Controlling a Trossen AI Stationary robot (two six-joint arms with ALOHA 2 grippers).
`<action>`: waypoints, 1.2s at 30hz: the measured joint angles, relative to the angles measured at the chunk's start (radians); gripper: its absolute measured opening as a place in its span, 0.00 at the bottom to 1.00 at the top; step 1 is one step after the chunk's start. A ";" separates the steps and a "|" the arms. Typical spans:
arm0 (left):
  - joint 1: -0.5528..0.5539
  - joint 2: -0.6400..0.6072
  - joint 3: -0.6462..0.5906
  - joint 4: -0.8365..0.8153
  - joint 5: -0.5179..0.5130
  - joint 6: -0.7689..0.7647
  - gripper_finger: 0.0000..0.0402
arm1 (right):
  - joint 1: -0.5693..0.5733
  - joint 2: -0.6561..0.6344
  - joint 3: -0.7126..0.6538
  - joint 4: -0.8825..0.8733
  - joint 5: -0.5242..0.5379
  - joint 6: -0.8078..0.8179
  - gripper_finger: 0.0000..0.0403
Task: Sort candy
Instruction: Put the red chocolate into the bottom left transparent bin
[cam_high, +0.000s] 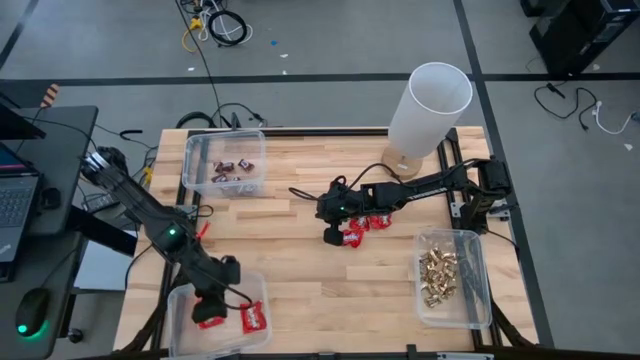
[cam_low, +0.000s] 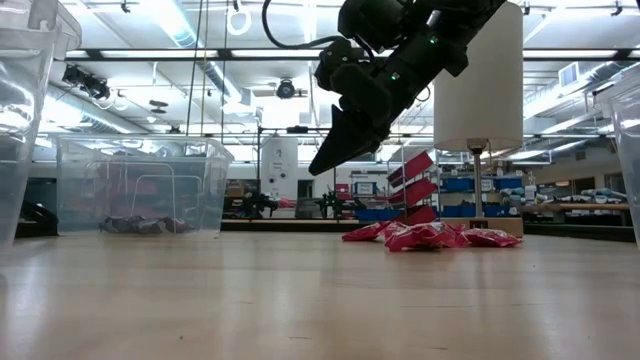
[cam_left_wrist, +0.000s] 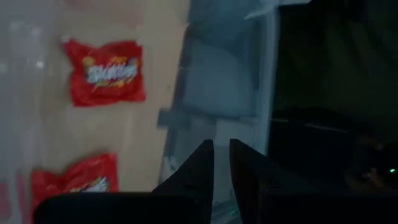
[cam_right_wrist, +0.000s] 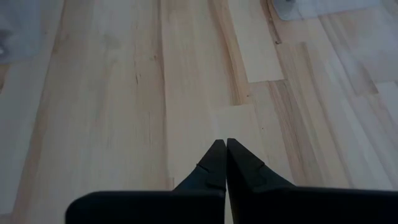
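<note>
From above, the left gripper (cam_high: 210, 303) hangs over the near-left bin (cam_high: 180, 300), where red packets (cam_high: 253, 317) already lie. The right gripper (cam_high: 331, 236) sits mid-table beside a small heap of red packets (cam_high: 362, 229). Dark bars (cam_high: 235, 168) fill the far-left bin (cam_high: 190, 150), and gold pieces (cam_high: 438, 272) fill the right bin (cam_high: 478, 290). By my reading, red sorting is under way: the left arm is at the drop-off, and the right must next open and settle on a packet.

The low view alone shows height: the right gripper (cam_low: 335, 150) hangs above the wood, clear of the heap (cam_low: 430, 235).

The left wrist view shows its fingers (cam_left_wrist: 202, 165) a narrow slit apart with nothing between them, and two red packets (cam_left_wrist: 106, 71) lying below.

The right wrist view shows its fingers (cam_right_wrist: 214, 162) pressed together over bare table (cam_right_wrist: 124, 93), with no candy ahead.
</note>
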 joint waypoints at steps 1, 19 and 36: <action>0.000 -0.007 0.000 0.011 -0.007 0.002 0.12 | 0.000 0.000 0.000 0.000 0.000 -0.001 0.00; 0.000 -0.039 0.349 -0.495 -0.874 0.633 0.01 | -0.083 -0.022 0.056 -0.204 0.087 -0.058 0.00; 0.020 -0.034 0.349 -0.824 -1.337 0.586 0.01 | -0.160 -0.013 0.119 -0.419 0.076 -0.310 0.21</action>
